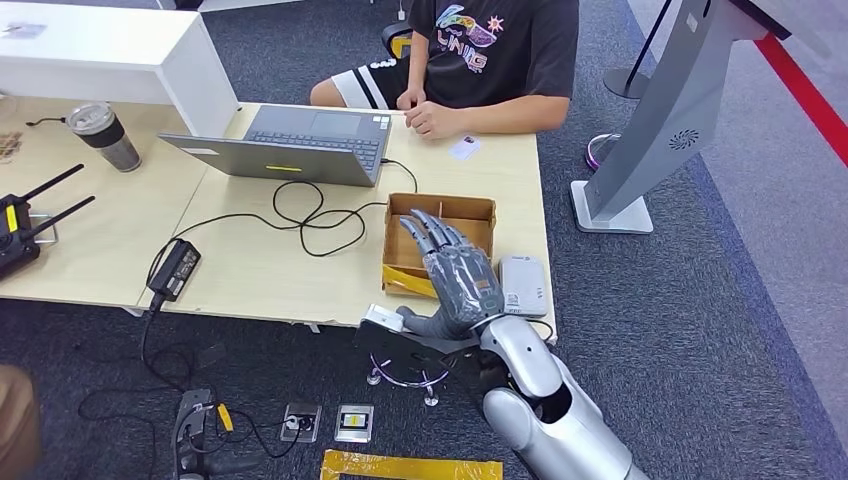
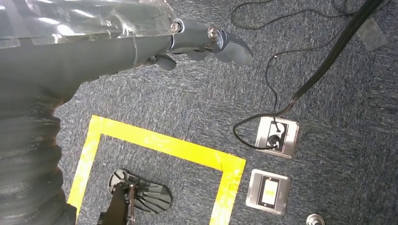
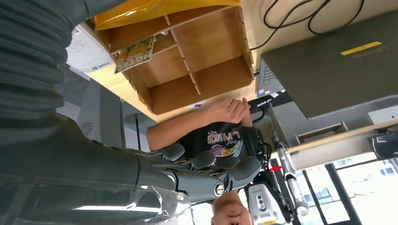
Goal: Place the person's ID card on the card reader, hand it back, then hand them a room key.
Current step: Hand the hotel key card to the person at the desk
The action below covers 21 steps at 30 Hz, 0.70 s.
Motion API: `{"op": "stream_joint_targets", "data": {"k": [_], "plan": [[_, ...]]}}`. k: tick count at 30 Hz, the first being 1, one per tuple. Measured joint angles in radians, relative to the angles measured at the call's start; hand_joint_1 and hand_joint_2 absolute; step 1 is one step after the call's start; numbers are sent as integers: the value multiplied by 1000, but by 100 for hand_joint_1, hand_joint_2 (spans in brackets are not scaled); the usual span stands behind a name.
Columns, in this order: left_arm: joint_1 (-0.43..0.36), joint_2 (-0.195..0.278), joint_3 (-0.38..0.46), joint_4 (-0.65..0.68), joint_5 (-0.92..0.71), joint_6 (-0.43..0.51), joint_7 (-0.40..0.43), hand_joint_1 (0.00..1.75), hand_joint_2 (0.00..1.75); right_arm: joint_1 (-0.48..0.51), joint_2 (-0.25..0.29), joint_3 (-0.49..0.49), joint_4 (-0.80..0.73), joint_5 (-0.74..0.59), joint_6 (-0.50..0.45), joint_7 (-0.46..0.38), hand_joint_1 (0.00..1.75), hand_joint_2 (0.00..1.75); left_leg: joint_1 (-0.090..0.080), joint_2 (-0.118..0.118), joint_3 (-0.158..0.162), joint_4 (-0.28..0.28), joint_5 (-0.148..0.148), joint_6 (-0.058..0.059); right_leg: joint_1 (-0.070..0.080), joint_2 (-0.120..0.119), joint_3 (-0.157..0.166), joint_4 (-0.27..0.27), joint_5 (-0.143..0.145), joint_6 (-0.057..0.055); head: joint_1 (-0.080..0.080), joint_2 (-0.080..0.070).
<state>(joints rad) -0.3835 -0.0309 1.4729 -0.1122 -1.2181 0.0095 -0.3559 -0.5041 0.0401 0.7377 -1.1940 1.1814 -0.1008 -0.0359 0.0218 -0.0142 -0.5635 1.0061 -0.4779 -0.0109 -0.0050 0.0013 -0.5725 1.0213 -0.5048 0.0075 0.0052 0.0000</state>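
Head view: you are looking at the opening step, with nothing yet taken up. The right hand [image 1: 455,275] is hovering over the near edge of the bench [image 1: 250,270], its fingers [image 1: 425,232] spread and holding nothing, reaching above the wooden compartment box [image 1: 470,215]. One small white card, which I am judging to be the ID card [image 1: 465,148], is lying on the far side of the bench just beside the person's hand [image 1: 432,120], well apart from your hand. One white card reader [image 1: 523,284] is sitting just beside the box, near the wrist. You are also seeing one laptop [image 1: 300,145], one tumbler [image 1: 103,135] and one power brick [image 1: 176,268]. The next move is calling for a long reach across the box to the card, and a flat card on a flat top is likely to resist a pinch.

Left wrist view: the left hand [image 2: 187,44] is hanging over the carpet, its fingers partly curled and holding nothing. You are counting two metal floor sockets [image 2: 277,136], one of them with a cable plugged in.

Right wrist view: the fingers are lying loosely apart, nothing between them. The box is showing several compartments; one printed card [image 3: 135,54] is lying in one of them, possibly a room key, though I cannot tell. One person is sitting beyond.
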Motion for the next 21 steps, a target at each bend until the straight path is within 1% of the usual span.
{"op": "stream_joint_targets", "data": {"k": [10, 17, 21], "plan": [[0, 0, 0, 0, -4, -3, 2, 0, 175, -7, 9, 5, 40, 2, -12, 6, 0, 175, 0, 0, 0, 0, 0, 0, 0, 0, 0, 0, 0, 0, 0, 0], [-4, -2, 0, 0, -34, -11, 14, 0, 175, -76, 40, 4, 175, 5, -121, 15, 0, 175, 0, 0, 0, 0, 0, 0, 0, 0, 0, 0, 0, 0, 0, 0], [-11, -4, 0, 0, -56, -13, 23, 0, 175, -121, 47, -7, 261, 9, -178, 28, 0, 175, 0, 0, 0, 0, 0, 0, 0, 0, 0, 0, 0, 0, 0, 0]]}}
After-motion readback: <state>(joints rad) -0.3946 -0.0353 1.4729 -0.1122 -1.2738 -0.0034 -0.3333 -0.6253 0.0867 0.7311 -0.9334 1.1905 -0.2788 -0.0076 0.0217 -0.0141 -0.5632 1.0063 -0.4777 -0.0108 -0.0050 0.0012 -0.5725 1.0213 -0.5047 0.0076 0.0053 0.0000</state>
